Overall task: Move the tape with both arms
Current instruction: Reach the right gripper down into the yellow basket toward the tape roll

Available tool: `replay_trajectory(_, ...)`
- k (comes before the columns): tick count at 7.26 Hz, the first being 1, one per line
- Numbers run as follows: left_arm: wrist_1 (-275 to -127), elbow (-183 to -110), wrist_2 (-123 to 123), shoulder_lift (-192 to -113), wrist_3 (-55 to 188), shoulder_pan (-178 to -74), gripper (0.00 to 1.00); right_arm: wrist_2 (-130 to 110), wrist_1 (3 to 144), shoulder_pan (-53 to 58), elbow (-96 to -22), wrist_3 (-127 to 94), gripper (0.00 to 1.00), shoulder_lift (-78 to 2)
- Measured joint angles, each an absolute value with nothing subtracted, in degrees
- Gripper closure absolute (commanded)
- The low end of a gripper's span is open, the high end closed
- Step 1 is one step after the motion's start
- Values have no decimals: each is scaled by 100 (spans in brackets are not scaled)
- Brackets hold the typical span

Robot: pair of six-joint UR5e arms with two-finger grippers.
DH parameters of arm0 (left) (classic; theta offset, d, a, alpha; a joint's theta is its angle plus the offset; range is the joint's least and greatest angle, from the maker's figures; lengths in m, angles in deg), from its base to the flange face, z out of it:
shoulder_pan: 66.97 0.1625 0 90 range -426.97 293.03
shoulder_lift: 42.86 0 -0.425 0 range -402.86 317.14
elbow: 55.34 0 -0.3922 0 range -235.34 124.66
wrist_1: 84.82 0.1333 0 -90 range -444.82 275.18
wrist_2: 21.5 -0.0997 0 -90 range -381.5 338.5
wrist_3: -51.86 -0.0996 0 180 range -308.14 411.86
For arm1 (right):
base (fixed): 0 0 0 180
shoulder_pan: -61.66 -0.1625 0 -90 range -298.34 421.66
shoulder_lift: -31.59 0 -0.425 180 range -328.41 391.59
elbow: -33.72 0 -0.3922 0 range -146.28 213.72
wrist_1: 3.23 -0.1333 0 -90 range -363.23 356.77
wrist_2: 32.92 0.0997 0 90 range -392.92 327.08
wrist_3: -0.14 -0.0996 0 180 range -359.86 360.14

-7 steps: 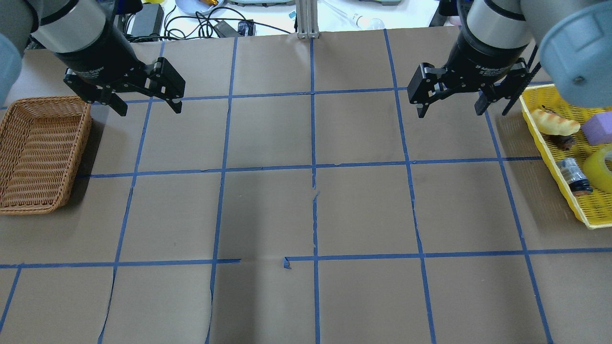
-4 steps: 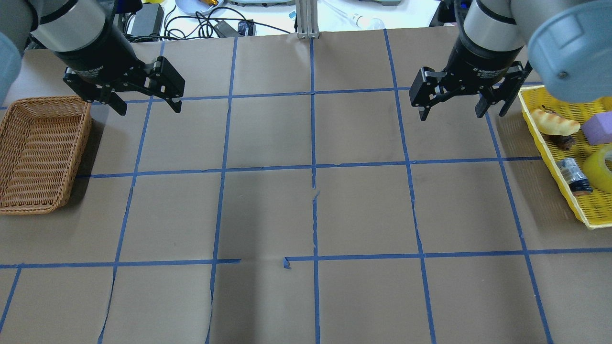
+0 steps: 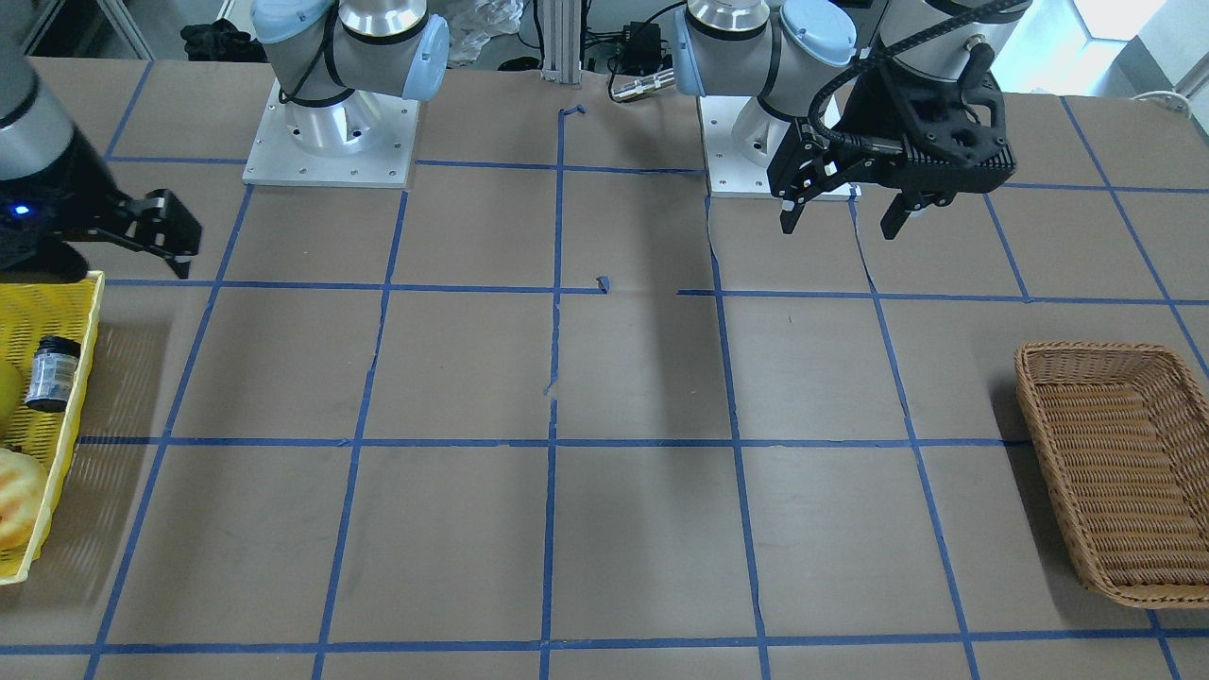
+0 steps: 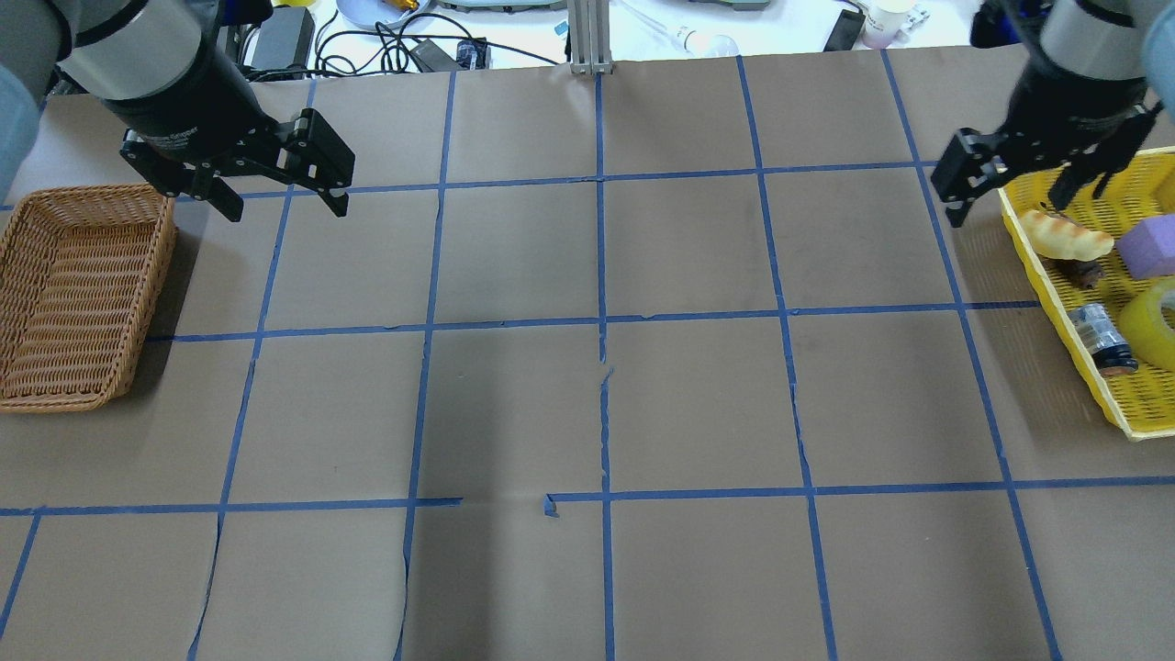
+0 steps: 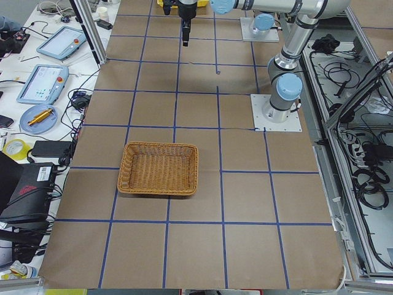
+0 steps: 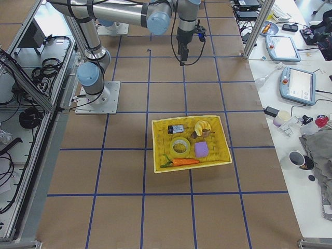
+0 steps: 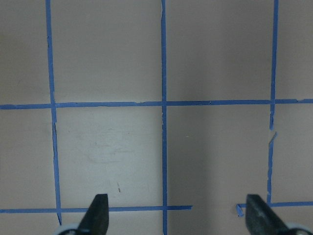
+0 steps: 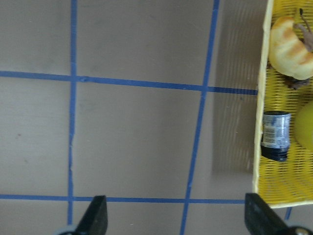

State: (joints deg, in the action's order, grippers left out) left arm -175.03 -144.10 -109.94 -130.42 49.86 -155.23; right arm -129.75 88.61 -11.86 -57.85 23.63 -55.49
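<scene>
The yellow tape roll lies flat in the yellow tray at the table's right edge. It also shows in the exterior right view and as a sliver at the right wrist view's edge. My right gripper is open and empty, hovering over the tray's far left corner, away from the tape. In the right wrist view its fingertips frame bare table beside the tray. My left gripper is open and empty above the table, just right of the wicker basket. It also shows in the front-facing view.
The tray also holds a bread-like piece, a purple block, a small dark bottle and a carrot. The wicker basket holds nothing. Blue tape lines grid the brown table. Cables and devices lie beyond the far edge.
My right gripper has moved right, from over the table grid to the yellow tray's far left corner, still open. The left gripper has not moved.
</scene>
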Motion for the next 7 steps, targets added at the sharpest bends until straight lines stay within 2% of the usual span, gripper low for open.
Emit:
replay_trajectory(4,-17491,-14422,-11002,-13031,4984,-15521,0,-12972,9813,726,-5937,5723,0,-4689)
replay_trajectory(7,-17491,-14425,-11005,-13027,4980,-15521,0,-12999,11550,1410,-6900,6044,0,-4264)
